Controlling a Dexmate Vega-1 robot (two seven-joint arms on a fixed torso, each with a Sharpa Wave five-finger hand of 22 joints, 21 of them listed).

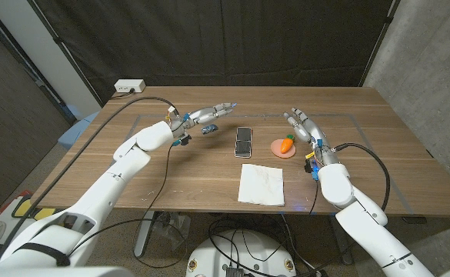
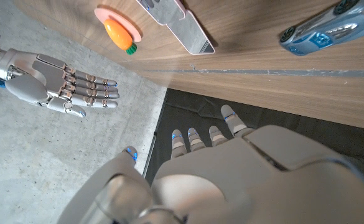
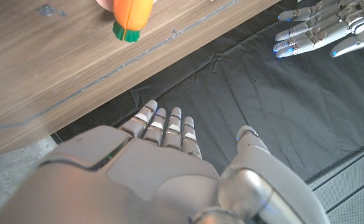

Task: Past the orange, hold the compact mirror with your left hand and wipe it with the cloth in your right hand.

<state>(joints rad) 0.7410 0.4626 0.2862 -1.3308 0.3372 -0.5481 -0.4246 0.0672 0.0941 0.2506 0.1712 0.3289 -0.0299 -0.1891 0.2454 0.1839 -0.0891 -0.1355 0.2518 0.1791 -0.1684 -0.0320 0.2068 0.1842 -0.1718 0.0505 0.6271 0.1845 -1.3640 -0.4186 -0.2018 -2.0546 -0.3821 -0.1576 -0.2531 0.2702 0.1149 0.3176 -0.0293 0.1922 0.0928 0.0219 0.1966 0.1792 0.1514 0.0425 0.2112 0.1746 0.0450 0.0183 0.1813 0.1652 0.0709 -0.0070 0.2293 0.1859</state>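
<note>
The compact mirror (image 1: 244,141) lies open on the wooden table, near its middle; it also shows in the left wrist view (image 2: 182,25). A white cloth (image 1: 261,185) lies spread nearer the front edge. An orange carrot-shaped toy (image 1: 285,144) on a pink disc sits right of the mirror, seen too as the carrot (image 2: 118,32) and the carrot (image 3: 132,15). My left hand (image 1: 209,114) hovers left of the mirror, fingers straight and apart, holding nothing. My right hand (image 1: 303,125) stands right of the carrot toy, fingers spread, holding nothing. Both hands are apart from the cloth.
A small blue toy car (image 1: 209,128) sits just under my left hand, also the car (image 2: 322,31). A white box with a cable (image 1: 130,86) stands at the table's back left corner. A dark curtain hangs behind the table.
</note>
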